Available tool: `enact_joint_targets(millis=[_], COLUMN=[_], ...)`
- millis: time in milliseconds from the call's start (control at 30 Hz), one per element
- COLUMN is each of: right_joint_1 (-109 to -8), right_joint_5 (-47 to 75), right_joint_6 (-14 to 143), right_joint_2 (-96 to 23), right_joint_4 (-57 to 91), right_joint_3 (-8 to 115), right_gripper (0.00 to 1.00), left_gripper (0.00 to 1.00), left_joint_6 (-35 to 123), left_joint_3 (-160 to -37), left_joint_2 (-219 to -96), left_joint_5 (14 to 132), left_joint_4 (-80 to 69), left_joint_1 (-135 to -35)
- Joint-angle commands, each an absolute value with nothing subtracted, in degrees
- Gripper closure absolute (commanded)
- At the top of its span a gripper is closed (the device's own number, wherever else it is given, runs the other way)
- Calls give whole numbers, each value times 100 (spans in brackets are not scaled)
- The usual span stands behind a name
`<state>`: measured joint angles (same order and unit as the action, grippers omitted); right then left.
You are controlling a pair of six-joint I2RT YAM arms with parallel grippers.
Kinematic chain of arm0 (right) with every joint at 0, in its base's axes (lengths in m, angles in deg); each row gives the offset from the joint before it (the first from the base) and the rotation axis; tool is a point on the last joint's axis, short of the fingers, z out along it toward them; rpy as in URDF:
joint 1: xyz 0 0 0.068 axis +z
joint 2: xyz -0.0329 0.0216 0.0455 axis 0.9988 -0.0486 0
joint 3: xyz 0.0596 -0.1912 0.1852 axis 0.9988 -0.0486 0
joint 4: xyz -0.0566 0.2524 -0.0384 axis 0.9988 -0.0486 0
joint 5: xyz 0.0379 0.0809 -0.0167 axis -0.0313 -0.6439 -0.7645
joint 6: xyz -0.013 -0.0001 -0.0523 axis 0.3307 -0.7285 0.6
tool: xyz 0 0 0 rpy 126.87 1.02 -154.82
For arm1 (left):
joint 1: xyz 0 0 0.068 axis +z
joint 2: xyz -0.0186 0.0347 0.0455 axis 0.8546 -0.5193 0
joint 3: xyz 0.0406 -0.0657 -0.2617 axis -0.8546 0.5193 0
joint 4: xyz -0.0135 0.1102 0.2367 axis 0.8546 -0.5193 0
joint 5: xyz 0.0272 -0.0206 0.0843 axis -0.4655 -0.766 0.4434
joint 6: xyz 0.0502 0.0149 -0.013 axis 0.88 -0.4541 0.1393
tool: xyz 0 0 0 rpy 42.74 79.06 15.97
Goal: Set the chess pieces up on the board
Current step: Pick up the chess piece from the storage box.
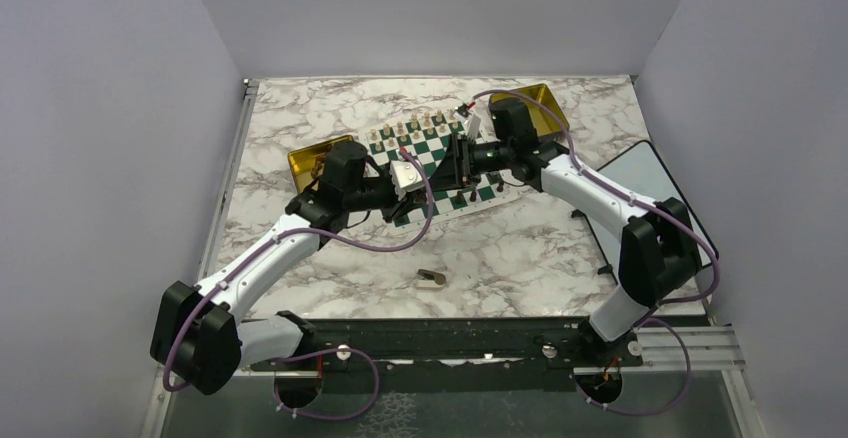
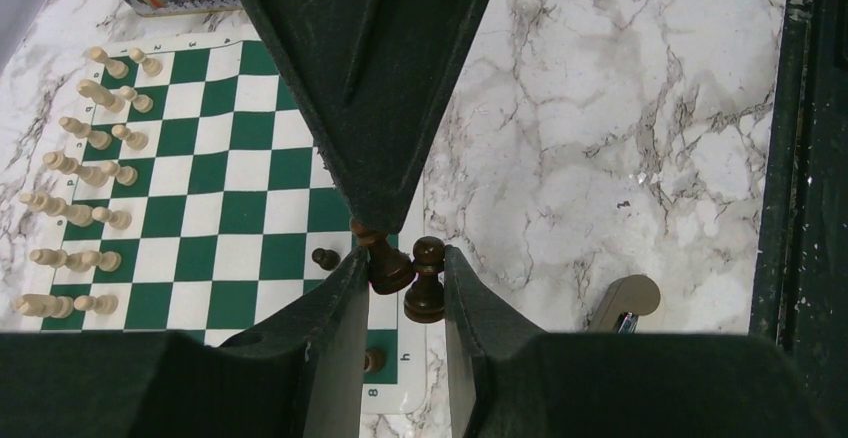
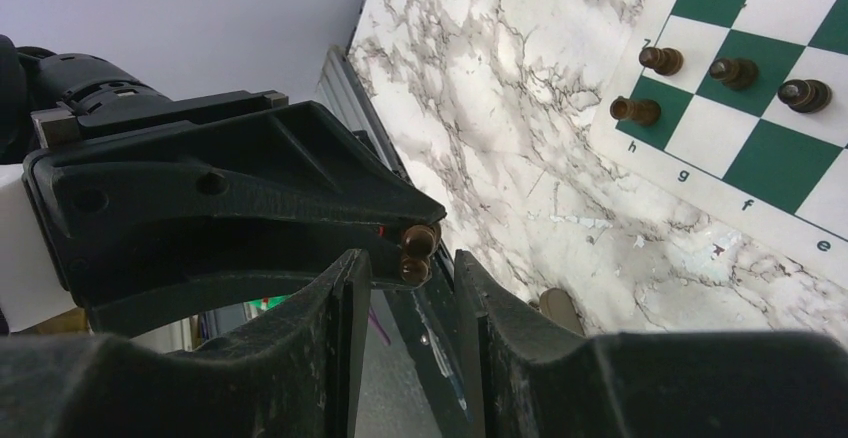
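The left gripper [image 2: 404, 263] pinched what looked like two dark chess pieces [image 2: 425, 280] side by side in narrow jaws, above the board [image 2: 230, 168] — apparently offering one. The right gripper [image 3: 410, 256], part-open, straddled them from the opposite side — not yet gripping.

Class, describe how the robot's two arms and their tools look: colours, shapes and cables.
The left arm and right arm have white links between bulky black joints, with a thin purple cable looped along each. The left tool and right tool have two black, wedge-shaped fingers each.
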<state>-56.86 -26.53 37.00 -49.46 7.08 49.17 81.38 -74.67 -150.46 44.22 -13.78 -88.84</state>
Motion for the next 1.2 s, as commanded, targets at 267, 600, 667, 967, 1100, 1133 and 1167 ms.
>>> enact_joint_targets(millis=[267, 600, 667, 967, 1100, 1133, 1167], right_joint_1=[-5707, -5695, -5704, -5707, -5707, -5707, -5707], right_joint_5=[-3075, -3195, -3239, -3370, -3278, -3239, -3165], right_joint_6=[3669, 3678, 3678, 3652, 3696, 3721, 3763], right_joint_2=[-5204, -5346, -5369, -5367, -5310, -5283, -5251], right_joint_4=[919, 928, 943, 1099, 1133, 1126, 1093], right_joint_3=[5052, 5089, 5073, 4964, 4819, 4769, 4727], right_gripper=[69, 74, 76, 89, 98, 99, 99], left_gripper=[81, 81, 82, 83, 83, 83, 83], left_joint_6=[8343, 8386, 8388, 8448, 8326, 8296, 8273], left_joint_3=[-7333, -7309, -7313, -7387, -7401, -7412, -7414], left_joint_2=[-14989, -14947, -14990, -15191, -15474, -15564, -15642], left_joint_5=[4032, 3972, 3939, 4042, 4073, 4079, 4091], left_joint_4=[-1100, -1048, -1045, -987, -801, -791, -725], left_joint_1=[-8921, -8921, -8921, -8921, -8921, -8921, -8921])
